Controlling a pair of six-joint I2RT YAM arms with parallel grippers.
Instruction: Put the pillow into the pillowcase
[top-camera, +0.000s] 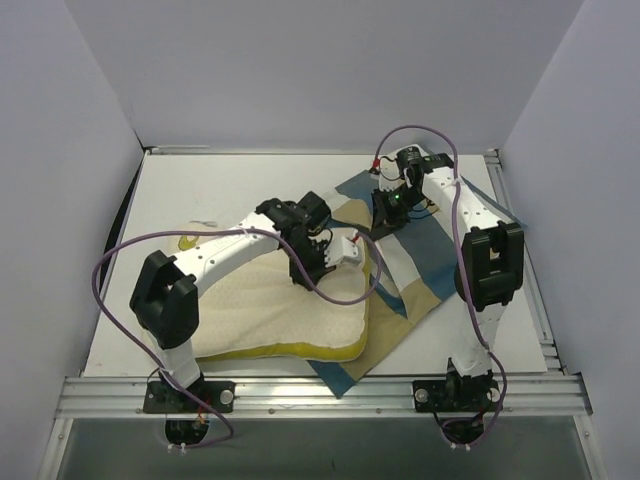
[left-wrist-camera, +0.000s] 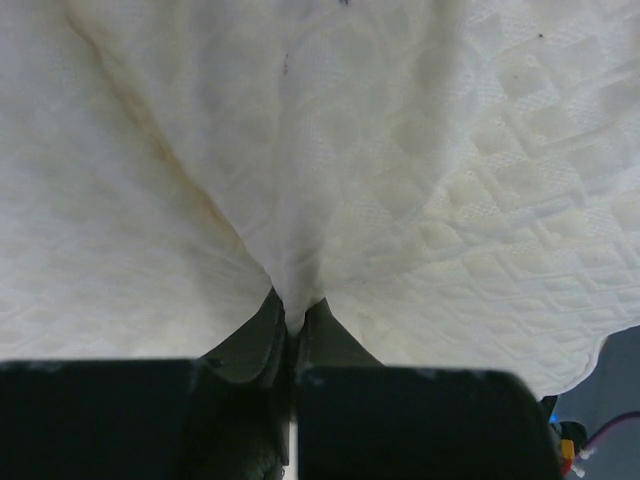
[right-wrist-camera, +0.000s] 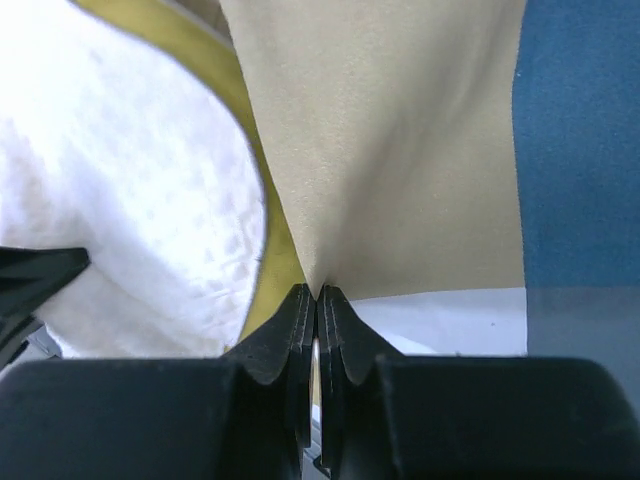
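Your left gripper stands over the pillow, which lies on the left half of the white counter with its yellow piping showing along the near edge. The left wrist view shows the jaws pressed together on a raised fold of the pillow's cream, quilted cover. Creases run from all sides down into the pinch.

Just to the right, the pillowcase is spread flat in blue, tan and white blocks. Its near corner reaches the metal rail at the front of the counter. The pillow's right edge rests on the checked cloth, and nearly all of the cushion is in plain sight outside the cover. The pictures do not settle whether its far right corner has gone under a layer of the cloth.

Your right gripper is at the far part of the pillowcase, close to that corner. The right wrist view shows its jaws closed tight on a tan block of the cloth, which is pulled into a shallow peak at the grip. The pillow's piping curves past just to the left of the pinch, and a blue block lies to the right. Purple cables loop from both arms.
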